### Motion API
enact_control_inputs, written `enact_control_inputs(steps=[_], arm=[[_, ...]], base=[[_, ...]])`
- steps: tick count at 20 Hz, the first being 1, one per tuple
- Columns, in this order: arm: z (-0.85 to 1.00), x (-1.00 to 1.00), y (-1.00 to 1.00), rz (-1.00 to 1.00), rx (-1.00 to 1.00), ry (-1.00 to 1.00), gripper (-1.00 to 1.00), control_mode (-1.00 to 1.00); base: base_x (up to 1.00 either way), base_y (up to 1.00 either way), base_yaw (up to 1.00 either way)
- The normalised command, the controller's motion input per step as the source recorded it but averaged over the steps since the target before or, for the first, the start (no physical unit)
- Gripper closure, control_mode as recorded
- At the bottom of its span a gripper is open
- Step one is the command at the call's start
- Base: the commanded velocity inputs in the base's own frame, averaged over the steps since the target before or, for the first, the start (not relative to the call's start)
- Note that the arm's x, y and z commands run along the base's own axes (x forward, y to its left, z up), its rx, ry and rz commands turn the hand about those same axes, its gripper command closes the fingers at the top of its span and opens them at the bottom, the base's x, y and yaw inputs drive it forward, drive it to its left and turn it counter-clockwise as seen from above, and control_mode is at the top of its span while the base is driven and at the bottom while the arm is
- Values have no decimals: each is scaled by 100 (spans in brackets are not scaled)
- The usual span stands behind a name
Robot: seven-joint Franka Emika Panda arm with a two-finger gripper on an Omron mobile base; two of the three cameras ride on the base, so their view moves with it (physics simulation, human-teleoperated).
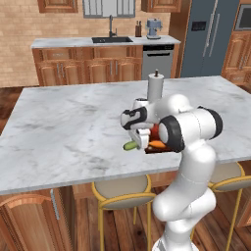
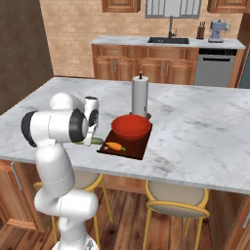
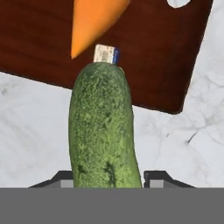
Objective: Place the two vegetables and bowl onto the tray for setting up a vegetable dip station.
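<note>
Hand view: the gripper (image 3: 107,177) holds the cucumber (image 3: 103,131) between its fingers, its far end just over the tray's (image 3: 157,57) edge beside the carrot (image 3: 94,22); it should travel further over the board before any release.

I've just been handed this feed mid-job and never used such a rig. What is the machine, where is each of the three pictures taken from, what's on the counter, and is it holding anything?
The machine is a white robot arm on a drivable base. Two pictures come from cameras behind it, left and right, looking over the marble counter. The third looks along the gripper itself. On the counter lies a dark board, the tray, carrying a red bowl and an orange carrot. A paper-towel roll stands behind. The jaws are closed on a green cucumber, its far end reaching the tray's near edge.
</note>
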Motion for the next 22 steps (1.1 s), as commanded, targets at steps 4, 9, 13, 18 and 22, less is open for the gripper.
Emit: enact_control_inputs(steps=[4,9,13,18,22], arm=[[0,-9,-28,-18,0,3,100,-100],[0,-7,-31,-16,0,5,100,-100],[0,-1,-31,-14,0,6,100,-100],[0,0,-32,-11,0,6,100,-100],[0,0,-31,-5,0,1,100,-100]], base=[[0,0,0],[0,0,0],[0,0,0],[0,0,0],[0,0,0]])
